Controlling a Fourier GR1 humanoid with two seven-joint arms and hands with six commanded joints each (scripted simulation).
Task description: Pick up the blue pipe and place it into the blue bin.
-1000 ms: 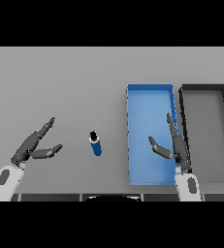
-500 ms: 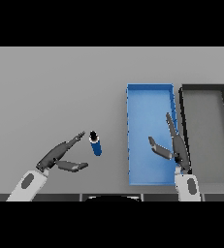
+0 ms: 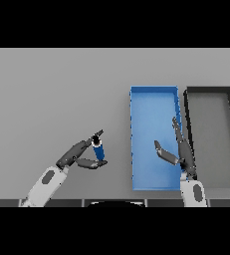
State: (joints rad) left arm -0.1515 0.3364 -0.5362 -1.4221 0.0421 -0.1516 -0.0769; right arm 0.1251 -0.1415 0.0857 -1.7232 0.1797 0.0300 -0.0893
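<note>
Left robot hand (image 3: 79,154) reached blue pipe (image 3: 99,149) | fingers straight, flanking | pipe upright

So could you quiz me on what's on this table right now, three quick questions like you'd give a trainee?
1. True or false: the blue pipe already lies inside the blue bin.
2. Which hand is at the pipe? A) left hand B) right hand
3. Fill in: the black bin stands on the ____ side of the blue bin.

Key
1. False. The pipe stands on the grey table, to the left of the blue bin.
2. A. Its fingers and thumb reach either side of the pipe; the right hand hangs open over the blue bin's right wall.
3. Right.
</note>
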